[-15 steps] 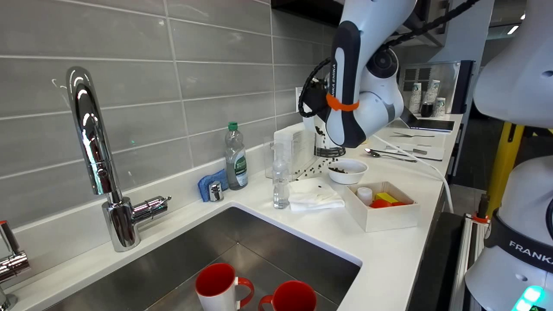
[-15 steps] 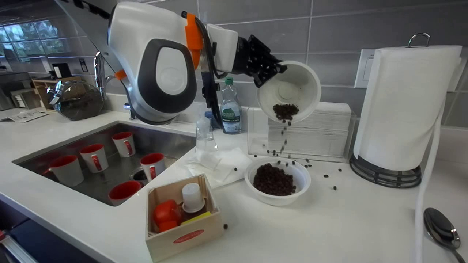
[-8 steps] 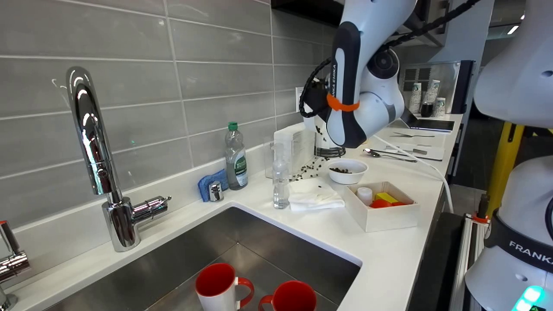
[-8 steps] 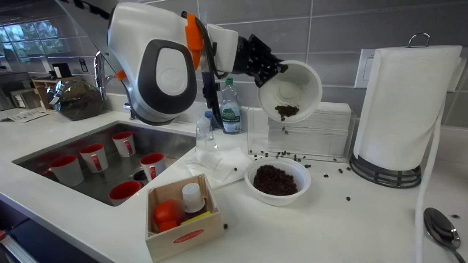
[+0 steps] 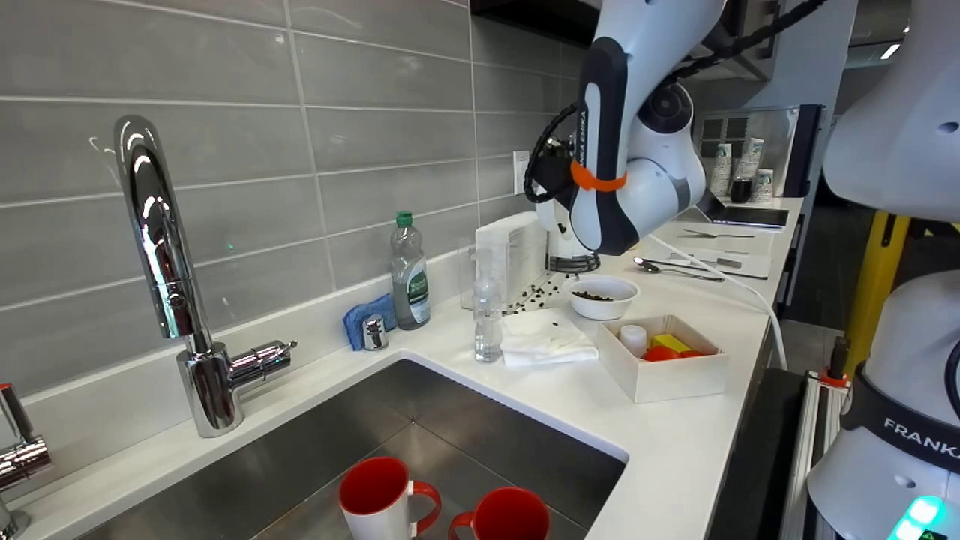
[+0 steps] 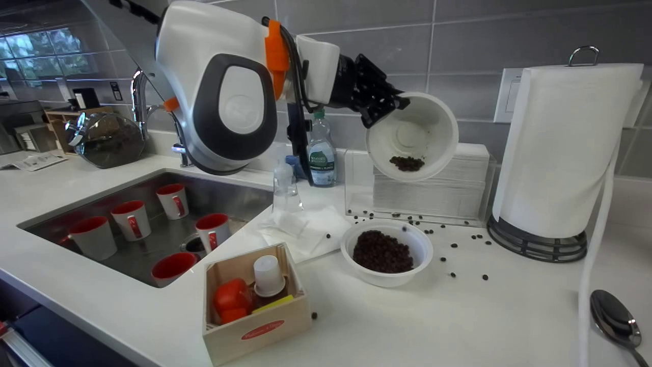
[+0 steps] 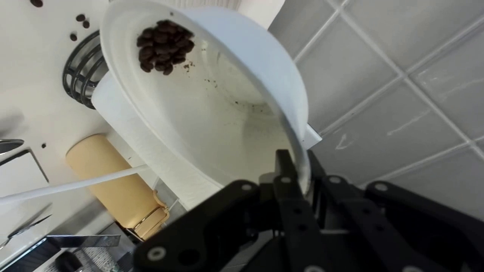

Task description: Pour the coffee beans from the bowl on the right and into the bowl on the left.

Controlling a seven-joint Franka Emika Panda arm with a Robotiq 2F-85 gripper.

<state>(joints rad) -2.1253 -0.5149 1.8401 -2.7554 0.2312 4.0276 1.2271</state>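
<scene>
White and round, the tipped bowl (image 6: 413, 133) is held up in the air by the black gripper (image 7: 300, 162). Its rim is pinched between the two fingers (image 7: 284, 160), as is shown in the wrist view, with one finger inside the bowl and one outside. It is leaned far over onto its side. A small heap of brown coffee beans (image 7: 164, 47) is held inside, down by the low edge, and dark crumbs (image 7: 189, 66) are dotted near it.

Lower down, the upright bowl (image 6: 387, 279) is set on the white counter (image 6: 407, 326), and a bigger heap of beans (image 6: 382, 252) is held in it. One bean (image 6: 405, 229) is seen by its back edge; whether it is in the air or on the bowl cannot be told. Loose beans (image 6: 453, 275) are spread over the counter, behind the bowl and on toward the paper towels (image 6: 565, 153). One more is found on the white napkin (image 6: 310, 239), and one just beside the wooden box (image 6: 229, 340). Inside that box, a red thing (image 6: 233, 298) and a white cup (image 6: 268, 275) can be seen. A shiny spoon (image 6: 615, 316) is laid by a white cord (image 6: 586, 306). Red and white mugs (image 5: 375, 487) are stood in the metal sink (image 5: 510, 442) in both exterior views.
</scene>
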